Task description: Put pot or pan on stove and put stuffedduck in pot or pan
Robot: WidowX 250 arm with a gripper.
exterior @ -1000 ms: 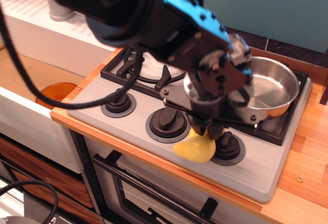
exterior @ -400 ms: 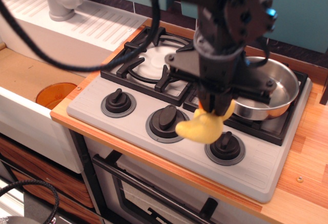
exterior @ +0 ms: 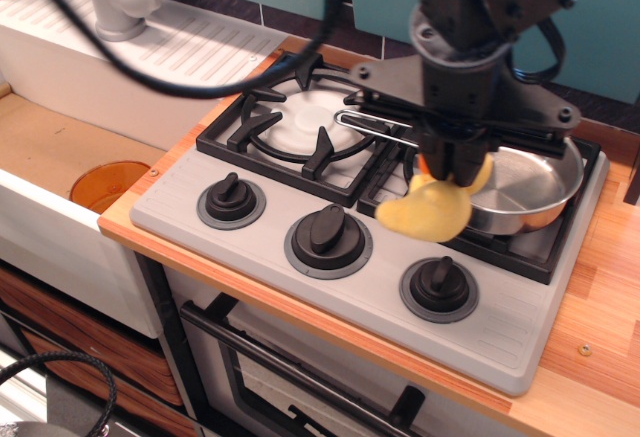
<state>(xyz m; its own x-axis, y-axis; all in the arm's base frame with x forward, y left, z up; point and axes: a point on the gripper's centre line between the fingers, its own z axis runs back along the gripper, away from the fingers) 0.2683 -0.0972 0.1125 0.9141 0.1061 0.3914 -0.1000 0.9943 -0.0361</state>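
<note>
Over the last second the small soft yellow plush duck (exterior: 428, 209) has risen from the front strip of the grey two-burner toy gas hob (exterior: 260, 219), where it sat low against the right-hand knob, and has travelled up and to the right. It now hangs clear of the hob surface, in front of the near rim of the shiny round stainless-steel pan (exterior: 525, 189). The pick-up is therefore judged complete, and the transfer toward the pan is under way.

The pan already sits on the right-hand burner grate, its thin wire-loop handle reaching left across the grates (the first half of the task appears done). The pan interior shows no contents in this view.

The black robot gripper (exterior: 452, 167) is closed on the upper part of the duck, and an orange patch shows just left of the jaws. The body of the duck droops below and slightly left of the gripper, loose and unsupported underneath.

Relative to the gripper, the pan lies just beyond and to the right; the duck overlaps the near rim in this view but is not yet over the pan floor. The remaining travel is judged short. How high the duck hangs above the rim cannot be determined from this single view.
</note>
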